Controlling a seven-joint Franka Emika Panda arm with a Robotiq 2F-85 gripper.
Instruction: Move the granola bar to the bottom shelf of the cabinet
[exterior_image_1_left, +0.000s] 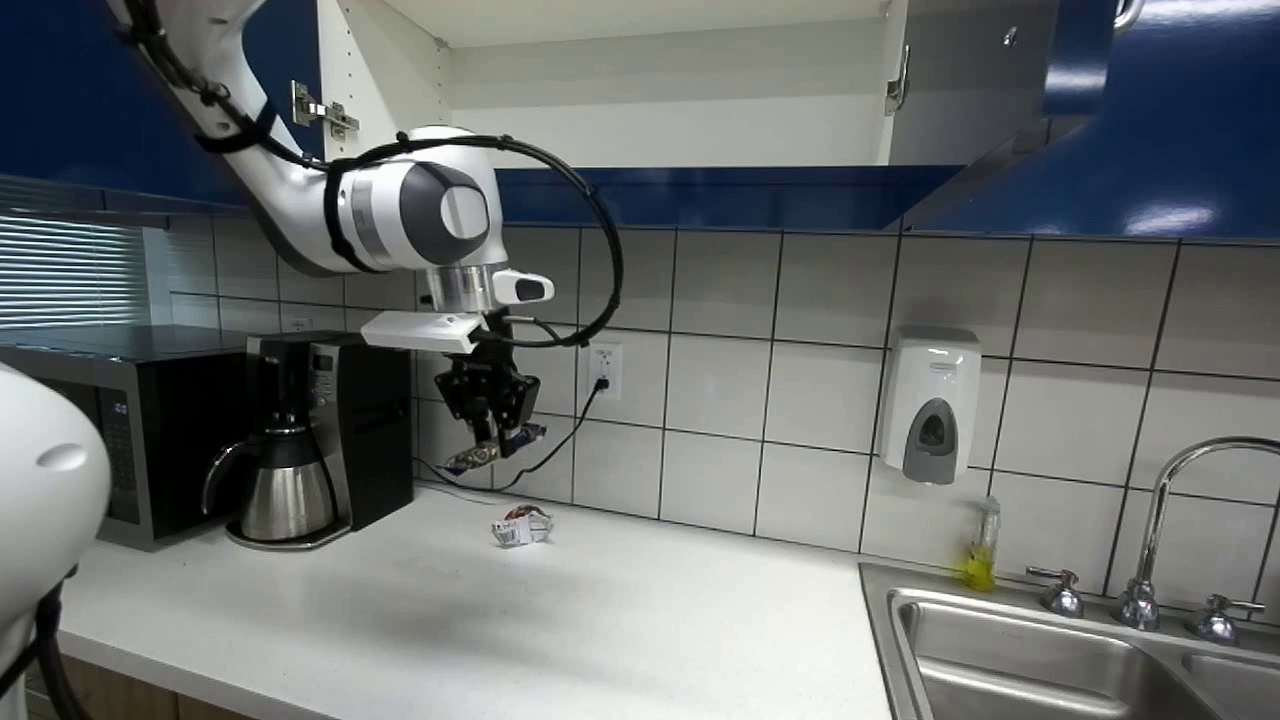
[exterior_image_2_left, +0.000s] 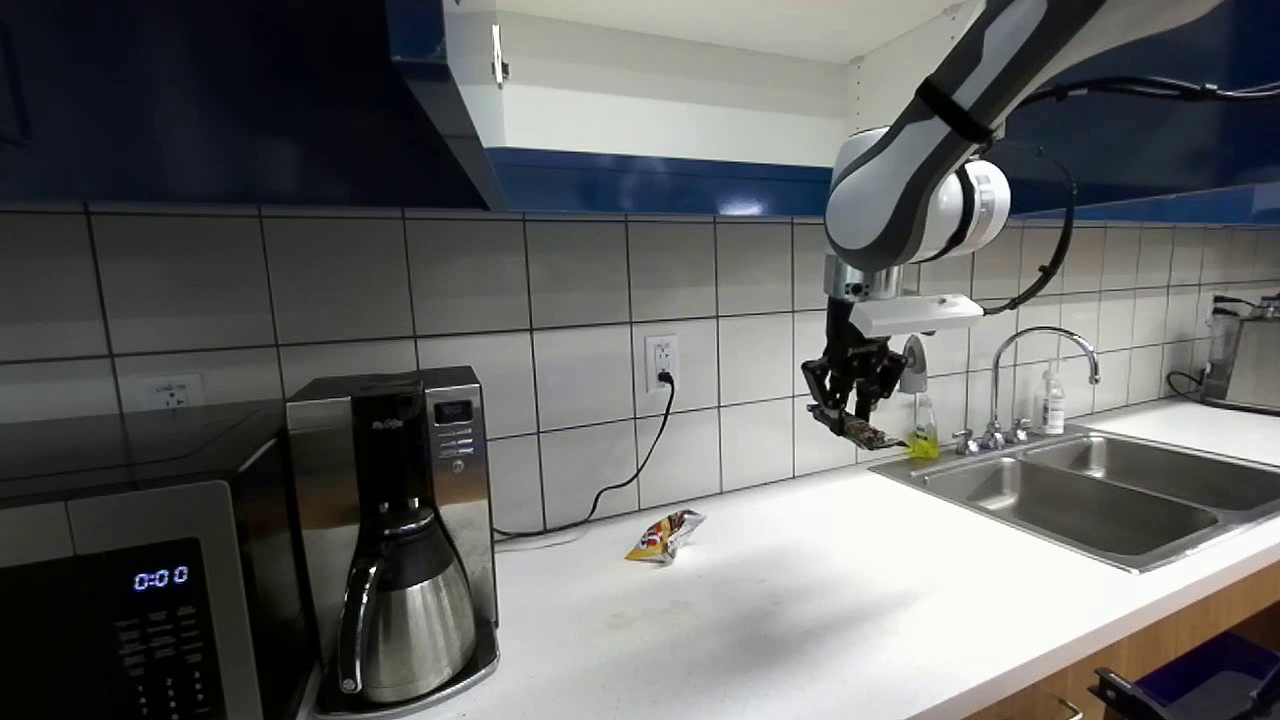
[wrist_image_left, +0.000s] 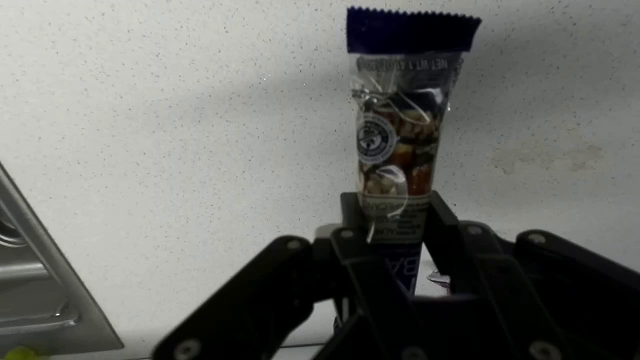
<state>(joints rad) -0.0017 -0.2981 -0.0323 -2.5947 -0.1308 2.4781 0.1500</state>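
The granola bar (wrist_image_left: 400, 135), in a clear and dark-blue wrapper, is between the two fingers of my gripper (wrist_image_left: 392, 215) in the wrist view. Both fingers press its sides. Its far end sticks out beyond the fingertips. In both exterior views the granola bar (exterior_image_1_left: 470, 458) (exterior_image_2_left: 870, 434) hangs roughly level in my gripper (exterior_image_1_left: 497, 440) (exterior_image_2_left: 848, 408), well above the counter. The cabinet (exterior_image_1_left: 730, 195) (exterior_image_2_left: 660, 180) is open above, with blue fronts and a white interior. My gripper is below the cabinet's lower edge. The bottom shelf's top face is hidden behind the blue lower rail.
A crumpled snack bag (exterior_image_1_left: 522, 526) (exterior_image_2_left: 665, 537) lies on the white counter (exterior_image_1_left: 640, 620). A coffee maker (exterior_image_1_left: 375, 430) and microwave (exterior_image_2_left: 120, 560) stand at one end, the sink (exterior_image_2_left: 1090, 500) at the other. A soap dispenser (exterior_image_1_left: 932, 400) hangs on the tiled wall. An open cabinet door (exterior_image_1_left: 970, 80) projects forward.
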